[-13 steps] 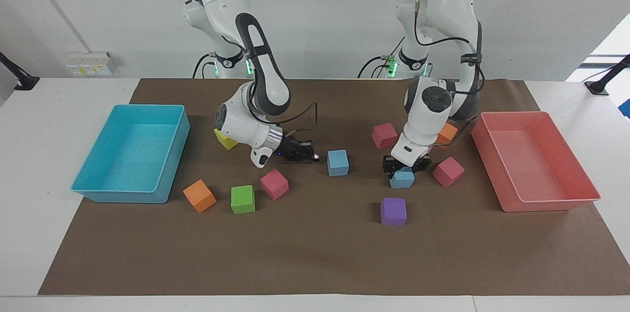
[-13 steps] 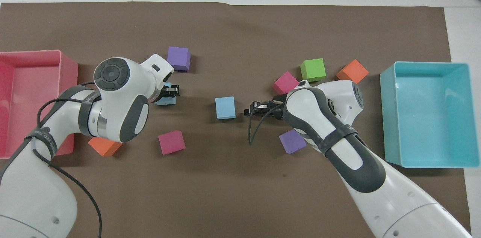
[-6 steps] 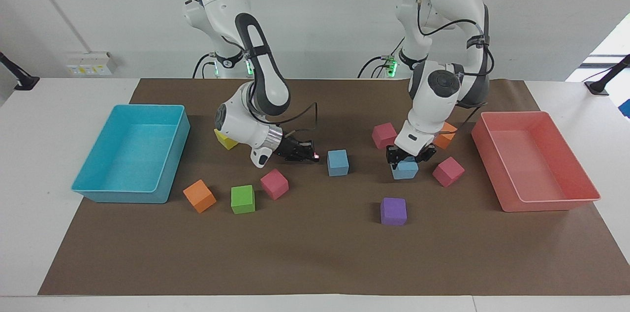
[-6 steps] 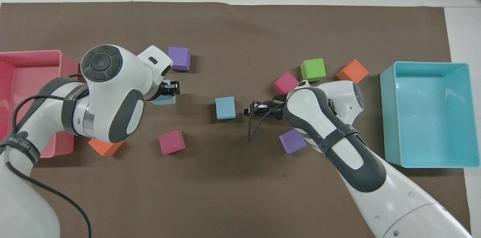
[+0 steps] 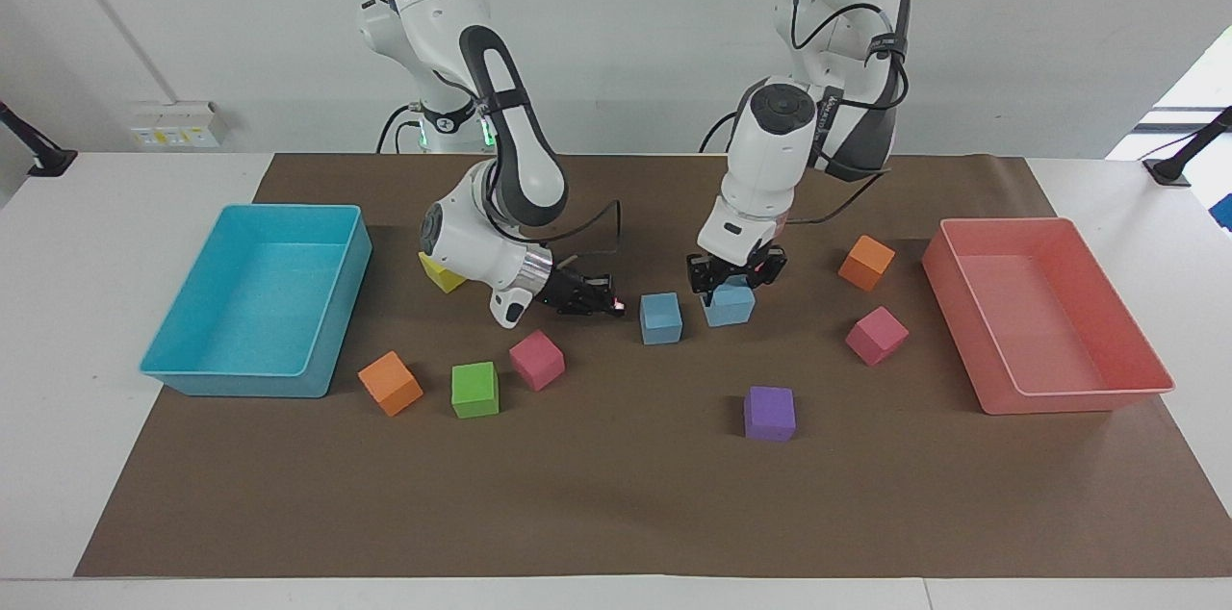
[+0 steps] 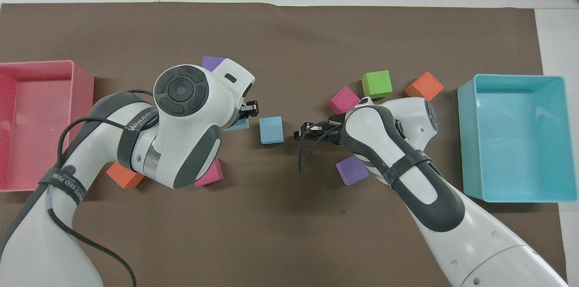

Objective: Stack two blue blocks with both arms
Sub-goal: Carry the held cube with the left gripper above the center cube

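**Blue block carried toward its partner**

While the left claw pinches one blue block mid-frame, the resting blue block sits beside it, unstacked. From overhead, centre frame, the right claw waits, pressed together, beside that block.

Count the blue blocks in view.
2. One blue block lies on the mat by the right gripper; the held blue block hangs in the left gripper beside it. Arms might hide more.
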